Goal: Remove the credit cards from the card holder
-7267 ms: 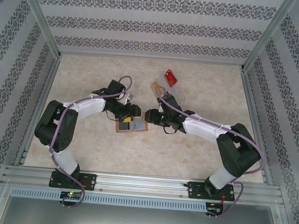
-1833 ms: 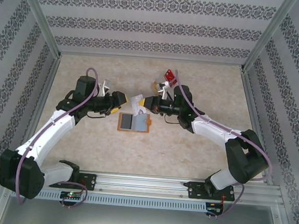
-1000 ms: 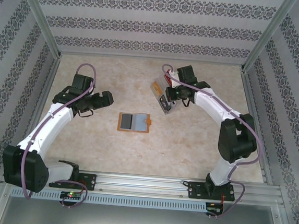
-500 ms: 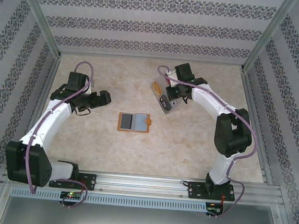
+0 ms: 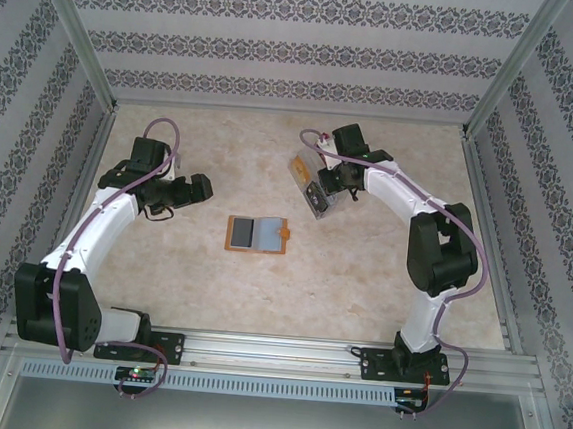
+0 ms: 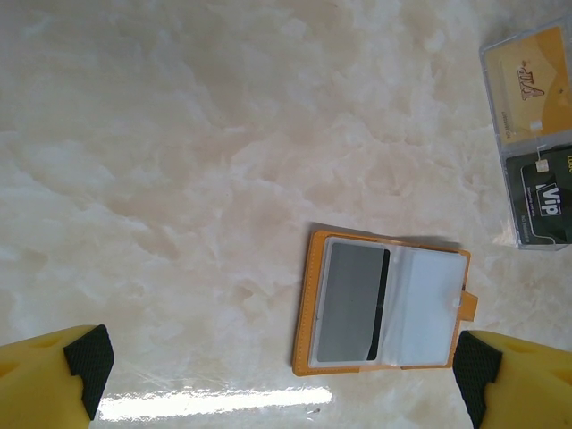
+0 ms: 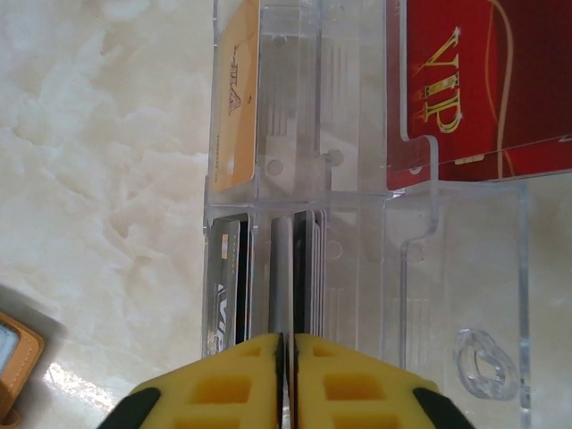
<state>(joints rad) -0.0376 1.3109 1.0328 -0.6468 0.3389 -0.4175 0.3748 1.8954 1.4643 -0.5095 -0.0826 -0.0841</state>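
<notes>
Right hand (image 7: pixel 288 344) hangs over the clear tray (image 7: pixel 447 268), its yellow fingers (image 7: pixel 223 384) pressed almost together on a thin grey card (image 7: pixel 280 268) that stands edge-on in a near compartment. Whether the pinch is loosening cannot be told. Beside that slot stand dark cards (image 7: pixel 223 286), and further along the tray holds a tan card (image 7: pixel 237 98) and a red VIP card (image 7: pixel 483 80).

From above, the right hand (image 5: pixel 329 183) sits on the tray (image 5: pixel 306 166) at the far middle of the desk (image 5: pixel 361 281). The left hand (image 5: pixel 196 189) floats well apart from it. Its fingers are spread wide and hold nothing. Its own camera shows the left hand (image 6: pixel 279 366) looking down on the card holder (image 6: pixel 384 304).

The card holder (image 5: pixel 257 235) lies open and flat on the desk between the two arms, touched by neither. One dark credit card (image 6: pixel 353 302) sits in the pocket page away from the tab; the other page looks pale and empty.

This looks like the drop-off step for a card going into the tray. Next, I judge, the right hand must let go and lift straight up so the card stays in its slot. Then the last pocket needs emptying, likely with one hand steadying the light holder.
</notes>
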